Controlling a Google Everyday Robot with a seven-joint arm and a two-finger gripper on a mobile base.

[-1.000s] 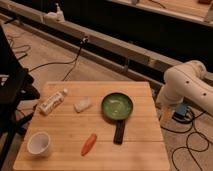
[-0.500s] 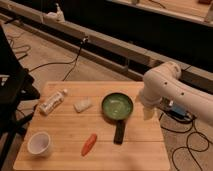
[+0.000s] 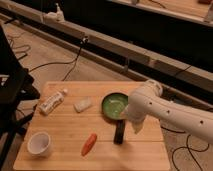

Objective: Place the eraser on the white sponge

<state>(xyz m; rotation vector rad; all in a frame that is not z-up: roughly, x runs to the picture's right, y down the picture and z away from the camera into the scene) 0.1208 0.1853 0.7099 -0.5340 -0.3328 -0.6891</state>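
The eraser (image 3: 119, 133) is a small black block lying on the wooden table (image 3: 65, 127), just in front of the round green dish (image 3: 114, 106). The white sponge (image 3: 82, 105) lies left of the dish, apart from the eraser. My white arm reaches in from the right. Its gripper (image 3: 134, 124) hangs over the table's right part, just right of the eraser and beside the dish's right rim. It holds nothing that I can see.
A white labelled tube (image 3: 51, 102) lies at the table's left. A white cup (image 3: 39, 143) stands at the front left. An orange carrot (image 3: 89, 143) lies left of the eraser. A dark chair (image 3: 10, 90) stands left of the table, with cables on the floor behind.
My arm has swung in from the right, off the table's edge, to over the table beside the dish and eraser. The objects have not moved.
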